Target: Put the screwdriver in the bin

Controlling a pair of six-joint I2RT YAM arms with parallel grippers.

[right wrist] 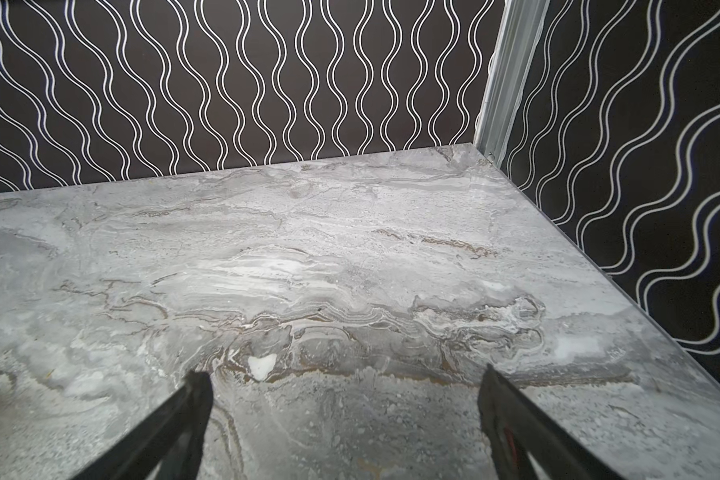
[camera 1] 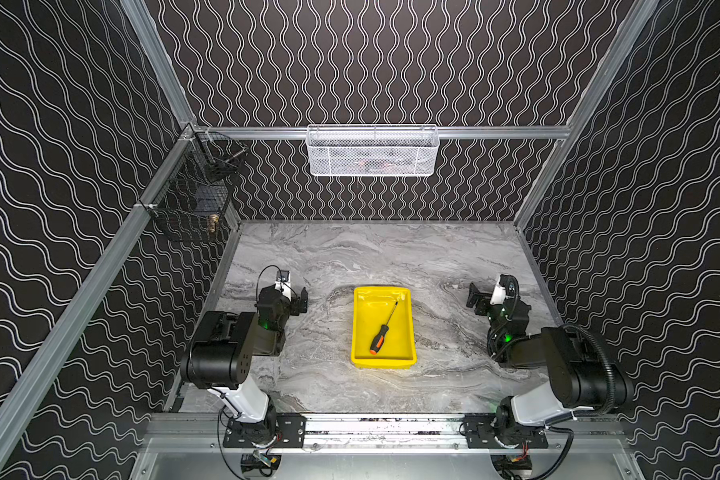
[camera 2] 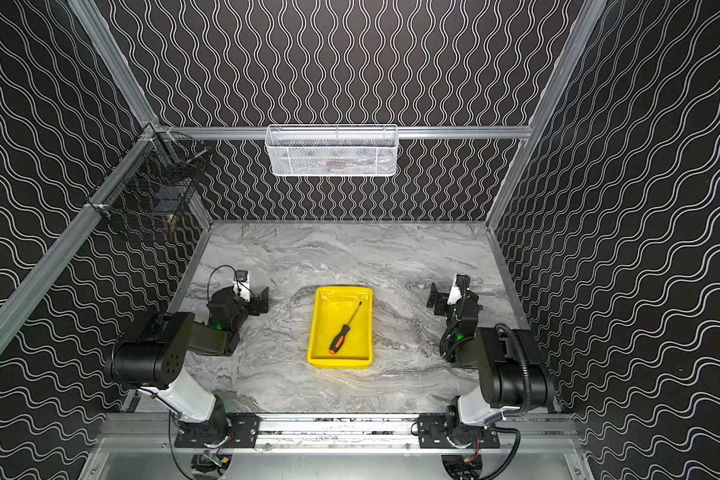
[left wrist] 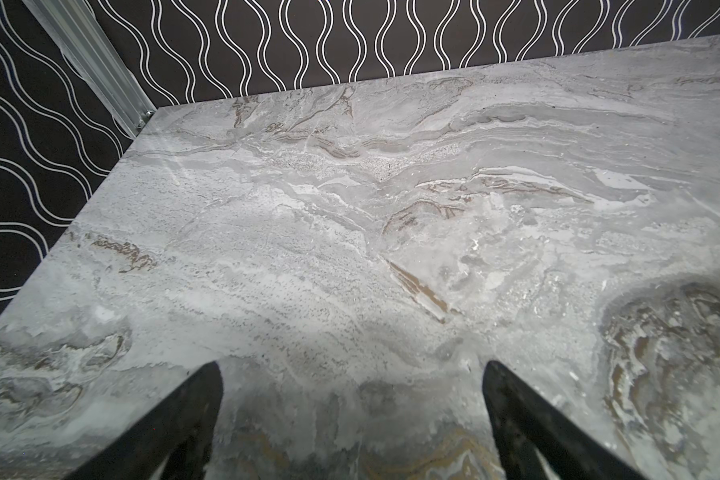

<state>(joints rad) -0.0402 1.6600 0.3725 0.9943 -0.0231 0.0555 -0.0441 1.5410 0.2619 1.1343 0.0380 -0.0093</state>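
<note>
The screwdriver [camera 1: 383,330] lies flat on the floor of the bin [camera 1: 402,345], and both top views show it there [camera 2: 344,330]. Its long axis runs on a diagonal, close to the bin's [camera 2: 359,343] long side but slanted. The thin dark shaft points away from the arm bases, toward the back wall and a little to the right, with its tip near the far right corner; the orange butt end faces the near rim, toward the left corner. The bin sits on the marble table [camera 1: 350,257], about midway between the two arms.

The left gripper [camera 1: 301,300] stands well apart from the bin on its left side; its wrist view shows the left gripper [left wrist: 352,370] with fingers [left wrist: 206,386] spread wide over bare marble, nothing between them. The right gripper [camera 1: 474,297] stands well apart on the bin's right; its wrist view shows the right gripper [right wrist: 346,378] with fingers [right wrist: 198,392] also spread wide, empty, over bare table.
</note>
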